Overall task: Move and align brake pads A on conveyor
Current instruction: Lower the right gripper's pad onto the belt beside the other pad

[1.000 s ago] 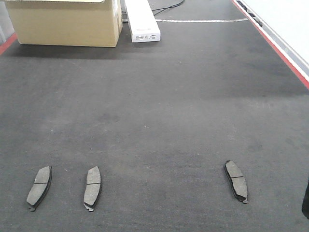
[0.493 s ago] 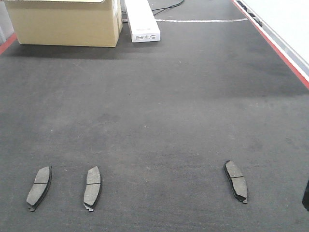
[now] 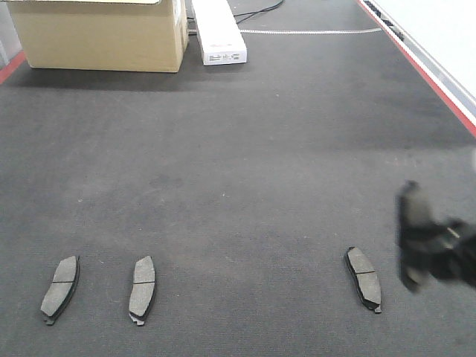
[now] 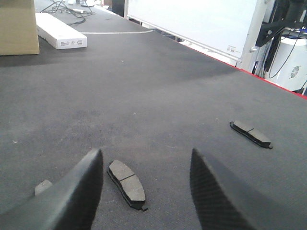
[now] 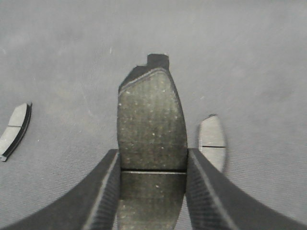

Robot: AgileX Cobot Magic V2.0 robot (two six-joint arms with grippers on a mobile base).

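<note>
Three brake pads A lie on the conveyor point(image 3: 245, 186) along its near edge: one far left point(image 3: 59, 288), one beside it point(image 3: 142, 290), one at the right point(image 3: 364, 277). My right gripper point(image 3: 446, 256) comes in blurred from the right, above the belt, shut on a further pad point(image 3: 413, 234). In the right wrist view the fingers point(image 5: 152, 154) clamp this pad point(image 5: 151, 120) across its groove, and two pads point(image 5: 212, 141) point(image 5: 15, 130) lie below. My left gripper point(image 4: 146, 151) points open and nearly level towards a lying pad point(image 4: 127, 181). Another pad point(image 4: 251, 133) lies further right.
A cardboard box point(image 3: 97, 37) and a long white box point(image 3: 218, 33) stand at the belt's far end, with a cable behind. A red strip point(image 3: 420, 71) edges the belt on the right, with a white panel point(image 4: 192, 21) beyond it.
My right gripper, only a dark sliver at the right edge before, has moved up and left into the front view carrying a pad. The three lying pads have not moved.
</note>
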